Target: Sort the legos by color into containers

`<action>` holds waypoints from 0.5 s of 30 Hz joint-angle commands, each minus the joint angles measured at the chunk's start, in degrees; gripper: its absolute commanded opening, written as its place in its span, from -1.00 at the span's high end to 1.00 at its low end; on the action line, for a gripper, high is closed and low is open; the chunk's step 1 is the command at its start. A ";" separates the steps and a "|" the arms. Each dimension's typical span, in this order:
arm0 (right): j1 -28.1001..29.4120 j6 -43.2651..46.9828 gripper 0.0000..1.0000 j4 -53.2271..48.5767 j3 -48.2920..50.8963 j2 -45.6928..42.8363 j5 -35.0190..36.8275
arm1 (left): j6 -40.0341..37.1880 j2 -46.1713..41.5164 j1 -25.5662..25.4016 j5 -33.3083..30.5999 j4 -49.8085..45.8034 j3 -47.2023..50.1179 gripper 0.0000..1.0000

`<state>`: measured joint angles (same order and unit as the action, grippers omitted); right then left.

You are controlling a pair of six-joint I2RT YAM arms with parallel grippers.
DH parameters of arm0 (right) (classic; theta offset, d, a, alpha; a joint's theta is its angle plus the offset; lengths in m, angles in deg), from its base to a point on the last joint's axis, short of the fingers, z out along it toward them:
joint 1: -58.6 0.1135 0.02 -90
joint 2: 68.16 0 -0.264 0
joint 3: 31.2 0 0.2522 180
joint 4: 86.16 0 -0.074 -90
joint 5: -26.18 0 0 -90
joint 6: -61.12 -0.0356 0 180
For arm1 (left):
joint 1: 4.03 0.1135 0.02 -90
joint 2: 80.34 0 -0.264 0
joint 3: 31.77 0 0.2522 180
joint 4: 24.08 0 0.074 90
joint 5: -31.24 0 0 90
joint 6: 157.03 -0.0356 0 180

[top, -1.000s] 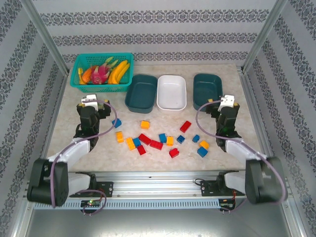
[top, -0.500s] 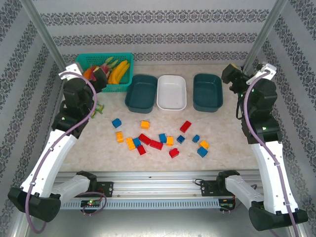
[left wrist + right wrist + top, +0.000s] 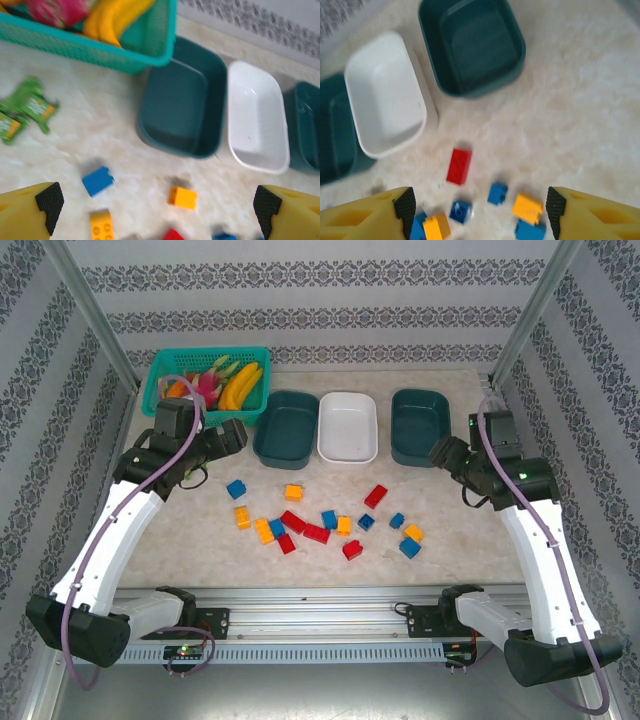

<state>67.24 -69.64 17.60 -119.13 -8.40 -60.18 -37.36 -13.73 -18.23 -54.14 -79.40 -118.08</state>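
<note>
Your left gripper is hovering over the table, just in front of the teal mesh basket and near the left dark teal tray. Its jaws are standing wide with nothing between them. In the left wrist view you are looking down past the yellow fingers at a blue brick and an orange brick on the marble surface. A green toy is lying off to the left, and toy bananas are sitting in the basket. Your right gripper is hanging by the near corner of the right dark teal tray. Its fingers are apart too and gripping nothing. Below it in the right wrist view a red brick is lying just in front of the white tray. The legos are sitting in a loose scatter of red, blue and yellow-orange across the middle of the table, in front of the three trays and between your two arms. The three trays are lined up side by side at the back, the white one in the middle, touching or nearly touching the left teal one.
</note>
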 commanded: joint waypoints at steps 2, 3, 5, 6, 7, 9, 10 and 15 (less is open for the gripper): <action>2.55 -6.86 -0.46 -5.67 7.14 -1.19 -4.54 | 0.18 -1.23 -3.44 14.25 -1.24 1.65 -1.00; 3.15 -7.83 -0.47 -5.40 9.44 -1.32 -4.83 | 0.40 -1.38 -5.20 15.72 -0.45 2.36 -1.00; 3.17 -9.42 -0.47 -3.66 14.33 -1.58 -6.63 | 0.61 -1.26 -9.06 16.65 1.10 3.79 -1.00; 3.09 -9.72 -0.45 -1.84 16.98 -1.60 -7.77 | 0.57 -1.17 -11.17 16.61 2.00 4.57 -1.00; 3.06 -10.04 -0.45 -0.39 19.06 -1.48 -8.32 | 0.56 -0.90 -12.79 16.73 2.80 5.33 -1.00; 2.60 -10.79 -0.44 3.50 23.55 -0.29 -10.61 | 1.28 -0.06 -16.67 16.79 4.95 6.65 -1.00; 2.44 -10.95 -0.41 5.22 25.21 0.47 -11.47 | 1.88 0.23 -17.94 16.76 5.94 7.37 -1.00; 0.71 -10.11 -0.40 11.94 30.58 5.78 -14.25 | 3.73 2.14 -24.25 15.71 10.91 9.68 -1.00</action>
<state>69.14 -78.95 24.05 -90.30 -4.48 -71.65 -35.31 -12.42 -39.97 -38.80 -73.55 -108.95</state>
